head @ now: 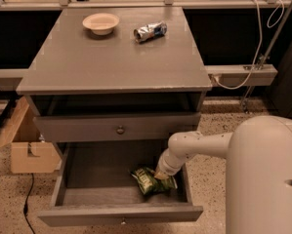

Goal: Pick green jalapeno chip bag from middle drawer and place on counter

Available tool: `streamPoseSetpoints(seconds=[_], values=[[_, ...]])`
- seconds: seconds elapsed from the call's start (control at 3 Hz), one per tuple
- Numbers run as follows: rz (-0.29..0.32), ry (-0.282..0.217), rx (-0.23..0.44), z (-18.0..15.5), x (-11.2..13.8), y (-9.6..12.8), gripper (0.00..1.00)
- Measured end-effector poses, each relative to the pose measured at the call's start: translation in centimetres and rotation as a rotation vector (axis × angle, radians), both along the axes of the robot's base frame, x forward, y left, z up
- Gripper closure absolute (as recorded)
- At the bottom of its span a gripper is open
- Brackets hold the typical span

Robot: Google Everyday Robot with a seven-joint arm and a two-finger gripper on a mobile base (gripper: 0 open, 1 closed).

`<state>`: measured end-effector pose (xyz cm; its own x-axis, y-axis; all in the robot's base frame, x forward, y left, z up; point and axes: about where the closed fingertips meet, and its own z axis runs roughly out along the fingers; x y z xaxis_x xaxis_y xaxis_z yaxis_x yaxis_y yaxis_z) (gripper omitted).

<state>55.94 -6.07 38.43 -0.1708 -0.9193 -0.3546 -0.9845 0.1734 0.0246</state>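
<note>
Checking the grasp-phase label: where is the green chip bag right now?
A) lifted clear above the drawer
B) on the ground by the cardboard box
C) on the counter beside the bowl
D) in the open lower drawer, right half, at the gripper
D: the green jalapeno chip bag lies on the floor of the middle drawer, toward its right side, with the gripper down at it. The counter carries a bowl and a foil packet.

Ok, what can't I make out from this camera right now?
Camera view:
1. The claw is down in the drawer at the chip bag; whether it has a grip is hidden by the wrist above it.
2. The chip bag's lettering is too small to read.
3. What lies right of the drawer is blocked by the robot's body.
</note>
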Motion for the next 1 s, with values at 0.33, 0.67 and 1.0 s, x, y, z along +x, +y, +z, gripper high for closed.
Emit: streamPoseSetpoints(seconds=[0.33, 0.67, 1.0], values=[[0.059, -0.125, 0.065, 4.9, -1.3, 0.5, 1.00], [0.152, -0.297, 0.139, 12.8, -4.9, 1.2, 1.00], [0.209, -0.426, 0.192, 19.4, -7.7, 2.1, 1.00]])
